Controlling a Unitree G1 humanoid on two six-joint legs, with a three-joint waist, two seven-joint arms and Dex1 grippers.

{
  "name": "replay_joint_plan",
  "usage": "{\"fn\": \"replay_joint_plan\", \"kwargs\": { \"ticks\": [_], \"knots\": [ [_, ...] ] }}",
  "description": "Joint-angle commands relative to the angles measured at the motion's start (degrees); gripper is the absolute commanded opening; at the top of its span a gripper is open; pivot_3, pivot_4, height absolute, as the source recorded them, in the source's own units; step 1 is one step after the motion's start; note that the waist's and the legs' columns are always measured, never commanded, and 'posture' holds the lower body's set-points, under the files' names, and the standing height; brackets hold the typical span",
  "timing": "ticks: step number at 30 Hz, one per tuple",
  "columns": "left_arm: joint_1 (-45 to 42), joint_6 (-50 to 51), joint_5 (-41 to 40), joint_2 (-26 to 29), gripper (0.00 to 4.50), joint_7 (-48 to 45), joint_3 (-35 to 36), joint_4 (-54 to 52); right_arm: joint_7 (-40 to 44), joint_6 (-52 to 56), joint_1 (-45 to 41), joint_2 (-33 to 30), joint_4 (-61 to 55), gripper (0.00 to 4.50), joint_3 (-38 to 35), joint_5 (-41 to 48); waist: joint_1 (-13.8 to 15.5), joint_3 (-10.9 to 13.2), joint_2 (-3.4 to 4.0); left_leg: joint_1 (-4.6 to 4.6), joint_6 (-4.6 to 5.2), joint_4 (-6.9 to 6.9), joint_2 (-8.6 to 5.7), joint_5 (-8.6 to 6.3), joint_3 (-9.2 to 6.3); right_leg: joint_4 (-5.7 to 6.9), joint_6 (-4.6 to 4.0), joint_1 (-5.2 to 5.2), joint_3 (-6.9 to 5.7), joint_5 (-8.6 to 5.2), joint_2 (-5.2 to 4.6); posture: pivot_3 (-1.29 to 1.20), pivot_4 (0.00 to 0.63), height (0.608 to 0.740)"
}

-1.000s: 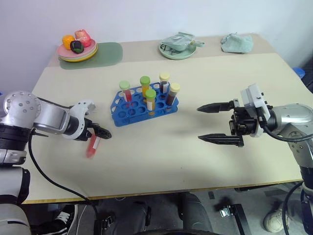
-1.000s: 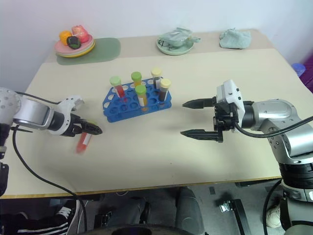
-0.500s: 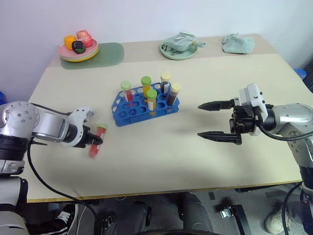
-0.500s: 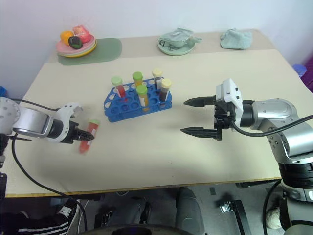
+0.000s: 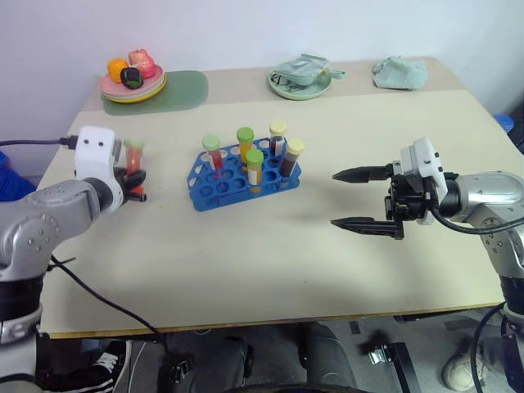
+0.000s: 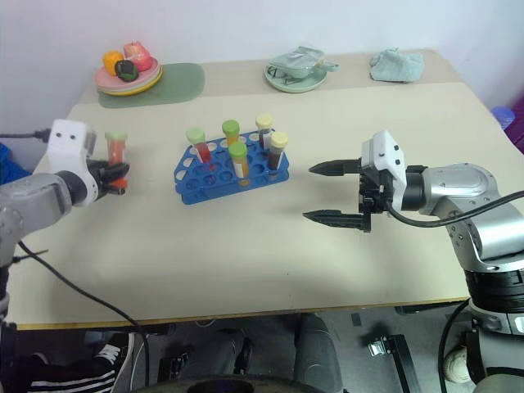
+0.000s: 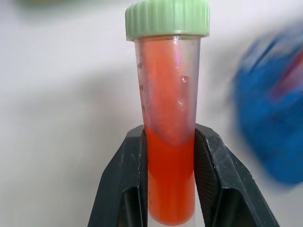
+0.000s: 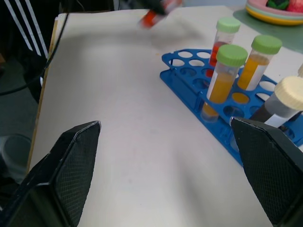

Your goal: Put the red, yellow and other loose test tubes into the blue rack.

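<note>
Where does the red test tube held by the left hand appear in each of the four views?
Left eye view: red test tube upright at far left, in the left hand.
Right eye view: far left.
Left wrist view: centre, clamped between the fingers.
Right wrist view: blurred, top edge.
Shared landmark: blue rack.

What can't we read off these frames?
- Left gripper: the red tube bottom is cut off by the frame edge in the left wrist view.
- Blue rack: motion-blurred there, holes unreadable.
- Printed scale on the tube: too small to read.
- Light green plate contents: crumpled, too small to identify.
</note>
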Motion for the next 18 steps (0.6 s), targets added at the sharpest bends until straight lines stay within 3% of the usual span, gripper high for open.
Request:
{"fn": "replay_joint_plan", "kwargs": {
  "ticks": [1, 9, 15, 18],
  "knots": [
    [4.9, -21.06, 10.67, -3.43, 0.71, -9.46, 1.62, -3.66, 0.13, -1.21, -1.56, 0.37, 0.37, 4.5, -0.4, -0.13, 0.0, 0.0, -0.01, 0.01, 0.0, 0.0, 0.0, 0.0, 0.05, 0.0, 0.0, 0.0, 0.01, 0.0, 0.0, 0.0, 0.15, 0.74],
    [2.34, -52.87, 26.44, -14.4, 0.71, -25.55, -7.1, 8.91, -0.1, -1.29, -3.21, 0.83, 1.6, 4.5, 0.39, -0.83, 0.41, -0.02, -0.04, 0.03, 0.04, 0.05, 0.05, -0.01, 0.11, -0.07, -0.04, 0.12, -0.01, 0.04, 0.0, 0.0, 0.15, 0.74],
    [-3.06, -63.3, 34.06, -24.14, 0.71, -25.84, -12.64, 20.98, -0.88, -1.02, -3.27, 0.3, 1.15, 4.5, -0.13, -0.94, 0.69, -0.04, -0.07, 0.02, 0.06, 0.08, 0.05, -0.02, 0.13, -0.08, -0.04, 0.11, -0.02, 0.05, 0.01, 0.0, 0.15, 0.74],
    [-2.83, -62.84, 33.33, -27.67, 0.71, -25.95, -13.25, 22.29, -1.23, -0.75, -2.68, -0.2, 0.63, 4.5, -0.62, -0.8, 0.42, -0.04, -0.07, 0.02, 0.06, 0.07, 0.08, -0.02, 0.16, -0.08, -0.04, 0.08, -0.01, 0.05, 0.02, 0.0, 0.15, 0.74]
  ]
}}
